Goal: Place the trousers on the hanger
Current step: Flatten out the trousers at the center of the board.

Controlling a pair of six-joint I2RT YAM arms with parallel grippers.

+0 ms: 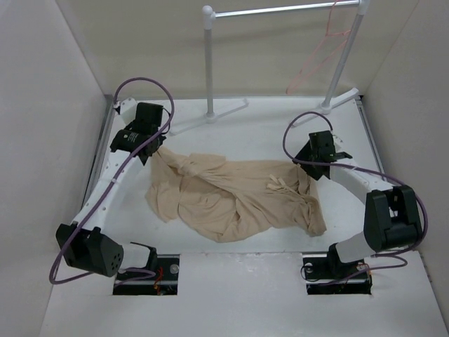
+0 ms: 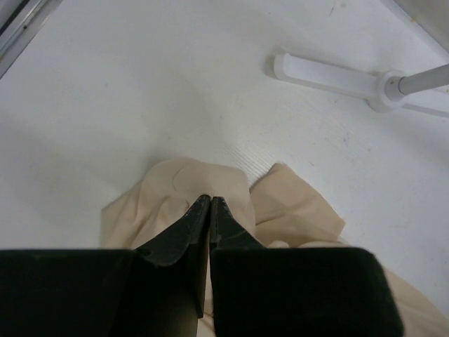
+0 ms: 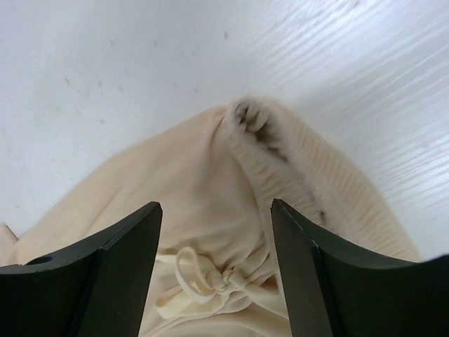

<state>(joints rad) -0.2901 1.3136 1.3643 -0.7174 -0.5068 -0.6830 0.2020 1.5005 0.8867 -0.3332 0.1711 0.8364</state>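
Along the left wall (image 1: 42,140) the left arm (image 1: 105,189) stretches up the edge of the white surface (image 1: 280,130), its elbow low by the base and its wrist bent in toward the cloth. The left fingers (image 2: 210,200) are pressed fully together, pinching a raised fold at the far-left corner of the trousers (image 1: 231,196), and bare surface lies open beyond them up to the foot of the rack (image 2: 330,74). The trousers lie crumpled across the middle of the surface between the two arms. They are thin, soft beige fabric in loose folds, with a pale drawstring (image 3: 196,277) knotted below a gathered, ribbed waistband (image 3: 280,158). At their right end the right fingers (image 1: 309,170) stand wide apart over that waistband, closed on nothing, and the right arm (image 1: 365,182) arches back from them to a high elbow near the right wall. Far right at the back, well apart from the cloth, the slender pink wire hanger (image 1: 319,60) hangs from the white tubular rack's metal bar (image 1: 280,10).
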